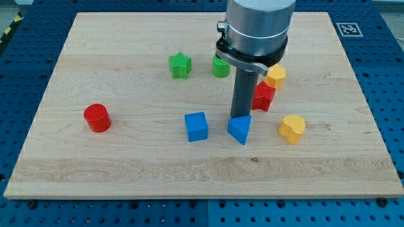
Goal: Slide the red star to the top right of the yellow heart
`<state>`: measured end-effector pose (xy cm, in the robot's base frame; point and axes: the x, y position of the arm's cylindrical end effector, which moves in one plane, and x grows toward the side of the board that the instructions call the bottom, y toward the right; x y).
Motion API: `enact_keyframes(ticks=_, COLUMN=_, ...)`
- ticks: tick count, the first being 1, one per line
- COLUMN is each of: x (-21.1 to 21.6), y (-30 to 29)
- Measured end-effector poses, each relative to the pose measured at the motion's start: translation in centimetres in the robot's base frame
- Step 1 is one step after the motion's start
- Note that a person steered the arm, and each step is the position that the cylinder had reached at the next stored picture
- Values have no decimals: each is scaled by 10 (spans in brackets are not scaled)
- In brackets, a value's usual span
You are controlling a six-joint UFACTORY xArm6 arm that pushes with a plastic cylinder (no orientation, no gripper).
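Half red star [264,96] hidden behind rod; my tip [240,117] obscured by blue triangle [240,130].

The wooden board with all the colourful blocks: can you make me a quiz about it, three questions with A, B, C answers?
1. Where is the red cylinder?
A. the view's left
B. the view's top right
C. under the arm

2. How many blue blocks are there?
A. one
B. two
C. four

3. What is my tip doing?
A. resting far from every block
B. pressing on a green block
C. standing right behind the blue triangle

Answers:
1. A, it sits alone on the left side of the board.
2. B, only the blue cube and the blue triangle are blue.
3. C, the rod's lower end meets the triangle's top edge, with the red star just to its right.
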<state>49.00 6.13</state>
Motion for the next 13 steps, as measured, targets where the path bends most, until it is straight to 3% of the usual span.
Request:
enact_keyframes(ticks=5, x=-36, y=0)
enact_keyframes(ticks=10, x=-36, y=50)
enact_keyframes(ticks=13, x=-59, y=61)
